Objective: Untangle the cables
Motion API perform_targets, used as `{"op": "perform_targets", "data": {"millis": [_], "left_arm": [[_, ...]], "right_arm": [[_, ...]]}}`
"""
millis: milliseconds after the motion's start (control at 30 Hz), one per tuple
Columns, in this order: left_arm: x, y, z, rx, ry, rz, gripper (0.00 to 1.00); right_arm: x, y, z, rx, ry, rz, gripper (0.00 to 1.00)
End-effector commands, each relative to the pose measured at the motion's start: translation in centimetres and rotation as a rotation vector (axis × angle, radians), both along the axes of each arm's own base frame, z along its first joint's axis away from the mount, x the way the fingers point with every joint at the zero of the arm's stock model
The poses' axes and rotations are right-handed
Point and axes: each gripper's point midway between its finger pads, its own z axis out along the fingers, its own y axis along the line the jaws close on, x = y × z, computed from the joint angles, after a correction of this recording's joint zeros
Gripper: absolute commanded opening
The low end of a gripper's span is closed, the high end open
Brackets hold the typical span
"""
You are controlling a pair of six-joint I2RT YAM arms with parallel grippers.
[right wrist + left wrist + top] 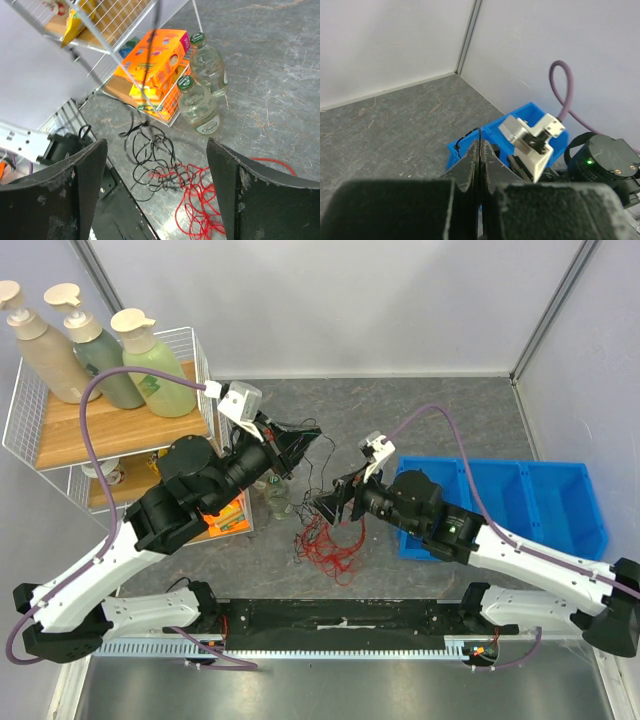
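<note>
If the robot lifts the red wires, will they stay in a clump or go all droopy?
Probably droopy: the red wires lie in thin, loose loops flat on the table, so they look floppy and light. They would likely drag the black wires along, since the two bunches overlap.

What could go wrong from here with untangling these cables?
First, the left gripper is shut, seemingly on one strand of the cables, whose red and black loops lie interlaced; pulling might tighten the knot rather than free it. Second, two glass bottles stand right beside the tangle; a dragged loop could catch and tip them. Third, the open right gripper above the tangle might close on both colours at once.
</note>
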Motion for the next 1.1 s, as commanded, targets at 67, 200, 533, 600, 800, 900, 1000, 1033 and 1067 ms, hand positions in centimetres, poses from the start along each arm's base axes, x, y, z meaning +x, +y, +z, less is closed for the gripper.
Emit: {"op": "perform_targets", "data": {"millis": [67,200,533,600,800,900,1000,1033,1067], "left_arm": [[-1.0,0.5,4.0,-0.117,-0.034,-0.029,0.02],[-1.7,1.0,6.5,-0.162,-0.075,-0.049,0.02],[-4.0,2.2,12.6,-0.274,-0.204,-0.12,0.02],[-3.8,2.0,12.6,-0.264,-0.209,-0.12,0.02],[-2.9,1.4,11.7,-0.238,-0.193,-0.094,0.02],[-2.7,0.7,10.6,-0.208,-0.168,-0.108,0.02],[-2.7,-0.1,9.3,-0.175,-0.146,-0.131,0.02],[-2.9,-0.4,8.9,-0.158,-0.145,-0.148,0.02],[-3.1,-0.6,8.6,-0.143,-0.144,-0.164,0.02]], "right_arm": [[3.3,1.3,1.5,0.026,-0.02,-0.121,0.76],[3.0,2.6,-4.5,-0.059,0.059,-0.082,0.59],[2.4,-3.3,-19.6,-0.31,0.279,-0.251,0.42],[2.1,-3.9,-18.2,-0.321,0.244,-0.234,0.51],[1.8,-4.6,-10.4,-0.289,0.071,-0.167,0.78],[1.4,-4.2,-5.9,-0.268,0.0,-0.109,0.82],[1.2,-4.7,-1.1,-0.227,-0.079,-0.097,0.87],[1.3,-5.1,0.1,-0.222,-0.106,-0.107,0.88],[1.5,-5.7,0.9,-0.232,-0.129,-0.126,0.9]]}}
